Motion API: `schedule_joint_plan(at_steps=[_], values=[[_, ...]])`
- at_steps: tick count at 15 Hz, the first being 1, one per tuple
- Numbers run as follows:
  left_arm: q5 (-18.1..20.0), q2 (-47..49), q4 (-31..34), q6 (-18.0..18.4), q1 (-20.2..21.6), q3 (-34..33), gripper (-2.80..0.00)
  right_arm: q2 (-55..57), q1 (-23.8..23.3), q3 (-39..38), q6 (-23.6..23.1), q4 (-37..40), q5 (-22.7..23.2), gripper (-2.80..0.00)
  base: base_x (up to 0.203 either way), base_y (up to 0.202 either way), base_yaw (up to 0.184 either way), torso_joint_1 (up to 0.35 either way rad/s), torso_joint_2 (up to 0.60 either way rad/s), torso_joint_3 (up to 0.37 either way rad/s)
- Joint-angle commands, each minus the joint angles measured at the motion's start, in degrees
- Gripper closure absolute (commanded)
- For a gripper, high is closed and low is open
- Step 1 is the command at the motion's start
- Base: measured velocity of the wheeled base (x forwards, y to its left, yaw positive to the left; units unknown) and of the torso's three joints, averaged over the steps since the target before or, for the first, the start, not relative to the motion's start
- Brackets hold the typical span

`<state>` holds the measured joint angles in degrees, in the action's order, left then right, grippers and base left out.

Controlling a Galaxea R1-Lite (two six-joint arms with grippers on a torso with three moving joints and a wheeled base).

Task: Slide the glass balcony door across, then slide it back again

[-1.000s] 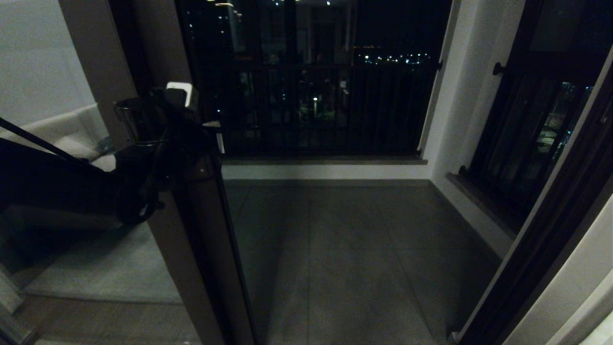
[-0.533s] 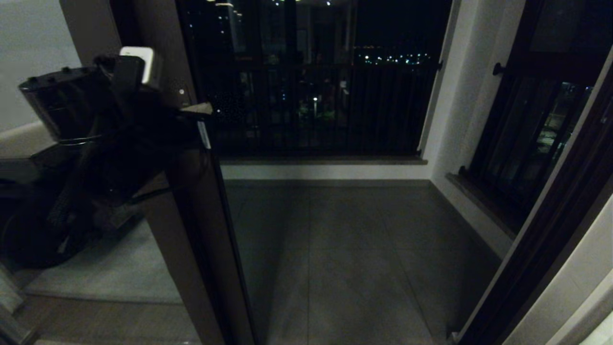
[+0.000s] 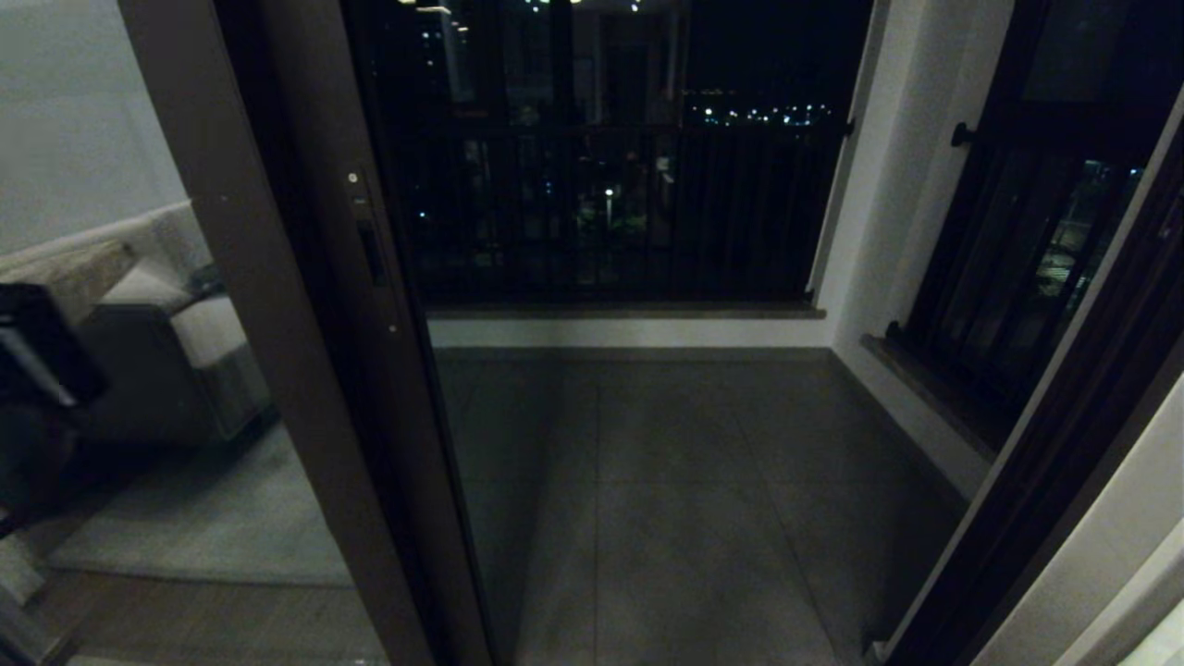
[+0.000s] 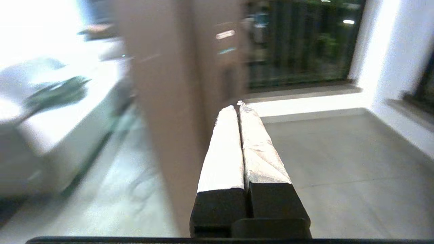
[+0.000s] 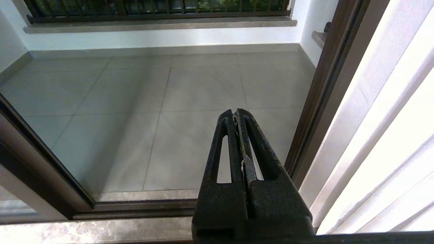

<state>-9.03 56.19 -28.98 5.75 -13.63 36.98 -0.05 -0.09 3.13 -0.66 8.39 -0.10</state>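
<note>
The glass balcony door (image 3: 277, 305) stands at the left of the opening, its dark brown stile running from top to bottom. The slim recessed handle (image 3: 372, 252) sits on that stile. The doorway to the right of it is open onto the balcony. In the left wrist view my left gripper (image 4: 237, 105) is shut on nothing and hangs apart from the blurred stile (image 4: 162, 88). In the head view only a dark part of the left arm (image 3: 32, 370) shows at the left edge. My right gripper (image 5: 236, 113) is shut and empty, low over the sill.
The grey tiled balcony floor (image 3: 666, 499) lies beyond the opening, ending at a black railing (image 3: 610, 213). A dark jamb (image 3: 1064, 435) bounds the opening on the right, next to a barred window (image 3: 1017, 277). The floor track (image 5: 135, 205) runs along the threshold. A sofa (image 3: 157, 324) shows at left.
My left arm has come away from the door stile near the handle and dropped back to the left edge of the head view. The door itself has barely shifted.
</note>
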Motion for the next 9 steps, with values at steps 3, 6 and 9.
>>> schedule_joint_plan(at_steps=[3, 6, 9], values=[[0.0, -28.6, 19.2, 0.1, 3.4, -2.9, 0.0, 0.0, 0.0, 0.0, 0.0, 0.1, 0.0, 0.0, 0.0, 0.0, 0.0, 0.0, 0.0, 0.0], [0.5, -38.9, 29.5, 0.1, 10.5, -5.3, 0.0, 0.0, 0.0, 0.0, 0.0, 0.1, 0.0, 0.0, 0.0, 0.0, 0.0, 0.0, 0.0, 0.0], [6.4, -50.0, 29.9, 0.3, 12.2, -18.7, 0.0, 0.0, 0.0, 0.0, 0.0, 0.1, 0.0, 0.0, 0.0, 0.0, 0.0, 0.0, 0.0, 0.0]])
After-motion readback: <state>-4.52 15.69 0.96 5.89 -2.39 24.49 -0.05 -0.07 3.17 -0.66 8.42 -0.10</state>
